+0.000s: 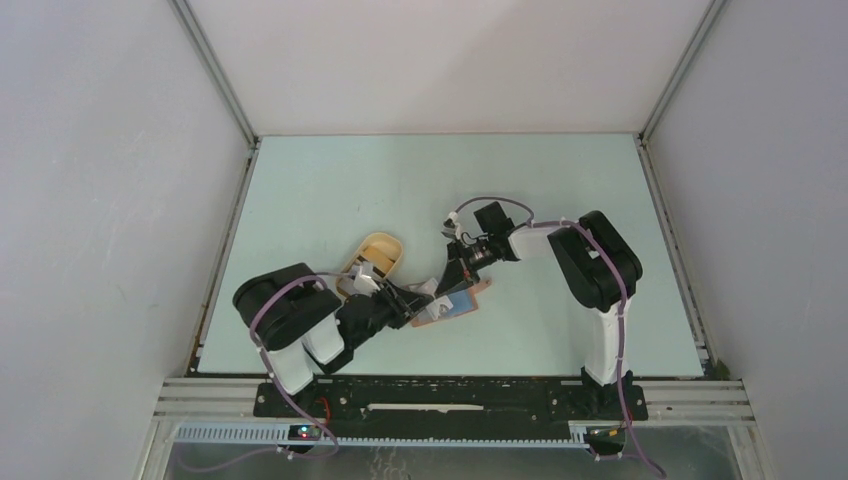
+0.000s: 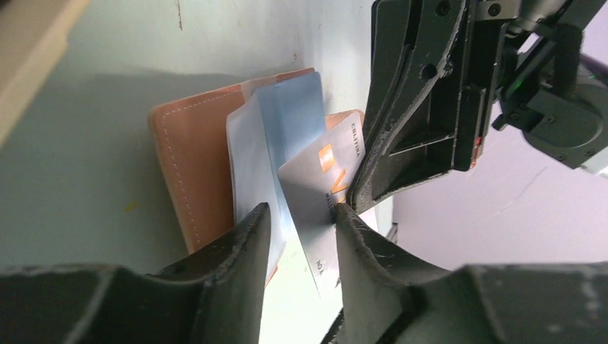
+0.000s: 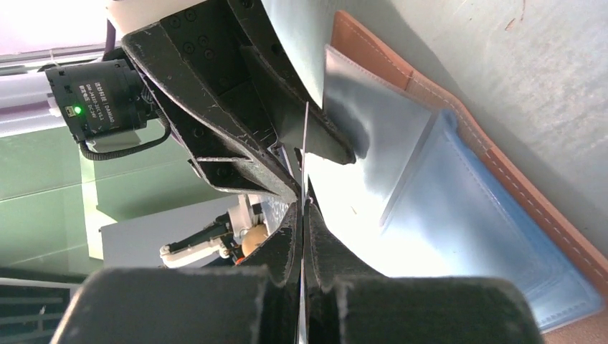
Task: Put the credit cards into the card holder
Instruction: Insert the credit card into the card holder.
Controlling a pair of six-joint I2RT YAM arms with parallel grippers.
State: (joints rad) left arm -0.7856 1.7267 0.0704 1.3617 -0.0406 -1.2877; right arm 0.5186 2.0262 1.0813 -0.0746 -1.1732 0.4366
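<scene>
Top view: pale green desk (image 1: 560,180), both arms reaching in toward the middle. Card holder (image 1: 465,302) lies open on the desk between them, grey-blue slots up, reddish-brown leather showing at the rim. Left gripper (image 1: 425,300) comes at it from the left, right gripper (image 1: 452,283) reaches in at it from the right, nearly level. Tan oval tray (image 1: 378,250) sits just behind the left arm's wrist, apart from the card holder. The card itself is too small to make out here. Left wrist view: the credit card (image 2: 315,186), grey-white with an orange mark, stands tilted on edge over the open card holder (image 2: 190,158), beside the raised blue slot leaves. The left gripper (image 2: 301,213) has its fingers apart, the card between them and leaning on one finger (image 2: 355,236), a gap to the other. The right gripper (image 2: 358,188) meets the card's far edge with its tips drawn together. Right wrist view: the right gripper (image 3: 302,215) is pressed together on the card (image 3: 305,132), seen edge-on as a thin line running up between the pads. The left gripper (image 3: 315,172) straddles the same card from the far side. The card holder (image 3: 516,179) lies flat to the right, stitched leather border around the blue slots.
</scene>
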